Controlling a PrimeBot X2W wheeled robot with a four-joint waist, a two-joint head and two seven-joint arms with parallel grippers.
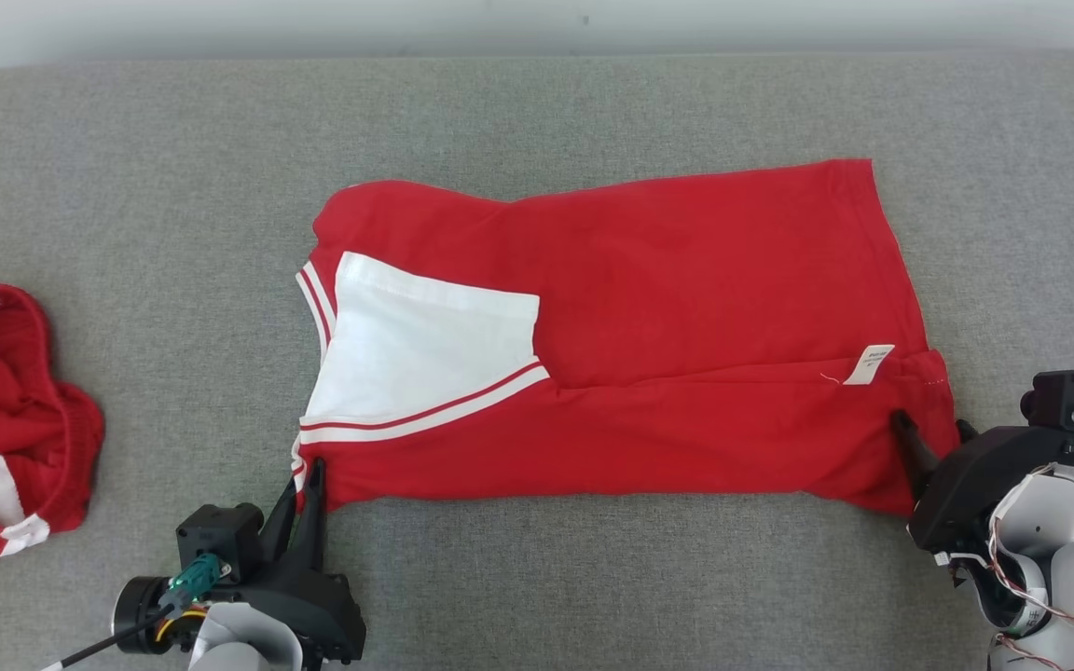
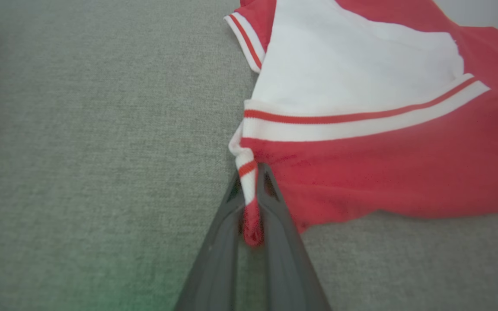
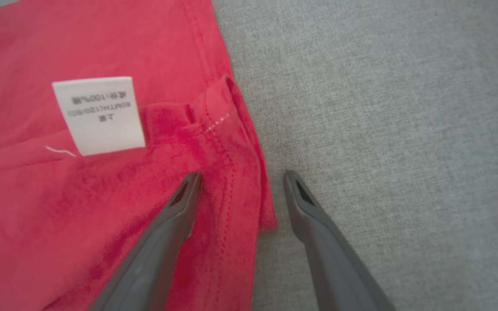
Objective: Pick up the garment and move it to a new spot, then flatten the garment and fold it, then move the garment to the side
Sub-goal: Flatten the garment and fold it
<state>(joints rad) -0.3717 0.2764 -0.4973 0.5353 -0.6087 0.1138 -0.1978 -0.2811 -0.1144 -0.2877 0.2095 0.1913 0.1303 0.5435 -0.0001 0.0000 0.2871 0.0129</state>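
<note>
Cloth of this sort is, I judge, light, limp and hard to harm. The garment [image 1: 649, 335], a red top with a white panel [image 1: 416, 349], would sag and trail from a single pinch. It is best held at two corners of the near edge, on hem or trim, where the layers are thicker and less likely to slip. It lies spread across the middle of the grey pad [image 1: 537, 578], and its near strip seems to be lapped over. The left gripper [image 2: 252, 177] is closed on the striped trim at the near left corner, with a twist of fabric nipped between its fingers. The right gripper [image 3: 242, 175] stands wide open astride the hem at the near right corner, one finger on red cloth and the other on the pad, holding nothing. Count: one spread garment, one other red heap [image 1: 6, 419] well apart at the left edge, one label [image 3: 97, 114], two grippers.
</note>
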